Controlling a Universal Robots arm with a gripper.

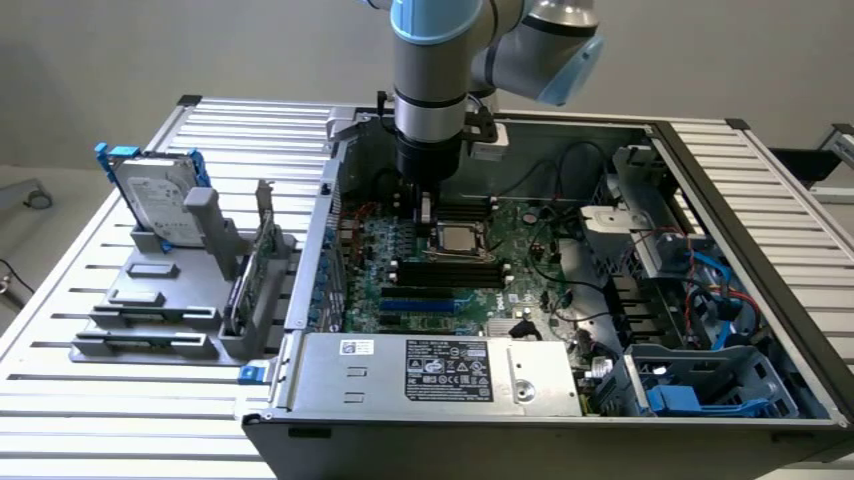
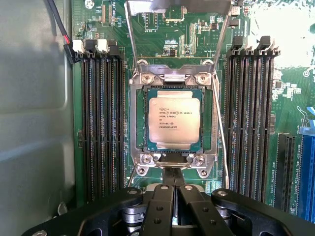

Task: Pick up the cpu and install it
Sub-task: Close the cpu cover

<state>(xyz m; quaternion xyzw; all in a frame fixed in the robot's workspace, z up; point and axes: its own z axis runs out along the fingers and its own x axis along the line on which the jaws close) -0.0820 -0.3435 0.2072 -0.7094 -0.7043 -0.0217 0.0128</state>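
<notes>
- Casing [image 1: 534, 440] is lying open on the slatted table [image 1: 107, 420], carrying a power supply box [image 1: 441, 370] against its near wall and a green board [image 1: 534, 225] behind that.
- Seated flat inside the socket frame [image 2: 134, 123] on that board, the cpu [image 2: 174, 120] is showing its silver top, with dark memory slots [image 2: 101, 123] flanking it on both sides.
- Just over the socket's edge, the gripper [image 2: 173, 173] is hanging clenched on nothing, apart from the cpu.
- Farther back, the hinged plate [image 2: 177, 6] is standing raised, with its top getting cut off.
</notes>
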